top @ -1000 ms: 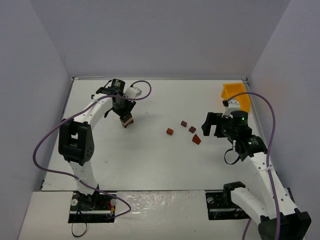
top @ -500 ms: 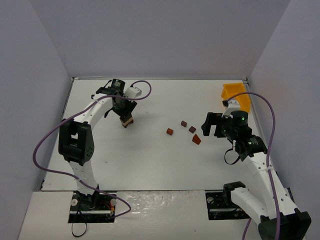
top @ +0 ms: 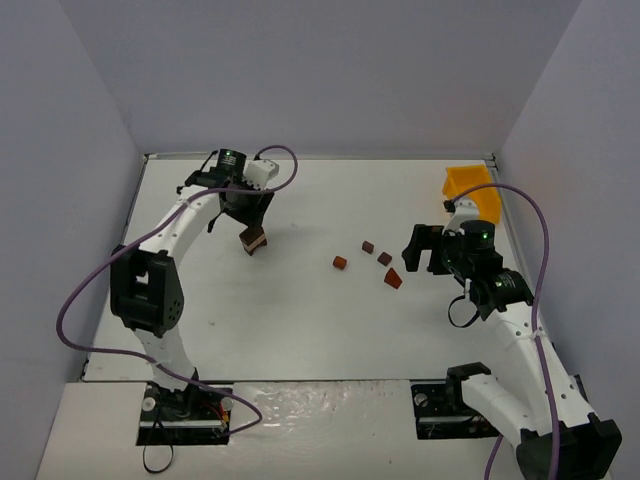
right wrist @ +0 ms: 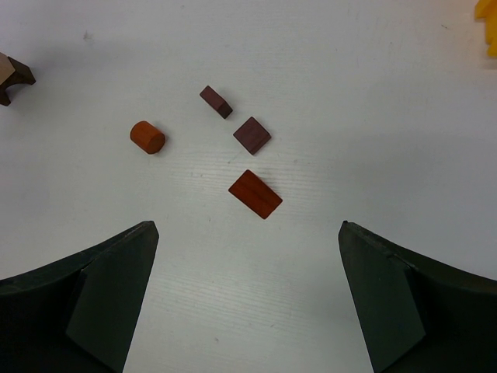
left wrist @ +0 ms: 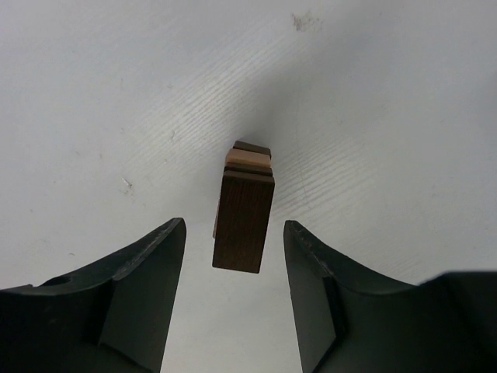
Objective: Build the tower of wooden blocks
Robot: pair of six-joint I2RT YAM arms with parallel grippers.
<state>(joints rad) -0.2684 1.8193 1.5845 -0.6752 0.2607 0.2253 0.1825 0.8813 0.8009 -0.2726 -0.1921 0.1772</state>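
The tower [left wrist: 244, 221] stands free directly under the left hand [top: 250, 218], which is open and does not touch it. A straight, slow lift is advised. The reddish wedge [right wrist: 255, 193] lies just ahead of the wide-open right hand [right wrist: 247, 225].

Robot lab test cell. Plain white desk [top: 300, 315] boxed in on three sides by bare pale grey panels [top: 330, 80]. Two white-and-black arms are bolted at the near edge, left arm [top: 150, 285] and right arm [top: 500, 290], on base plates [top: 185, 412] with wiring exposed. Loose purple cables [top: 545, 260] loop along each arm. Props on the desk: small wood blocks [top: 340, 263] and a yellow bin [top: 470, 185] in the far right corner. Flat, even lighting.
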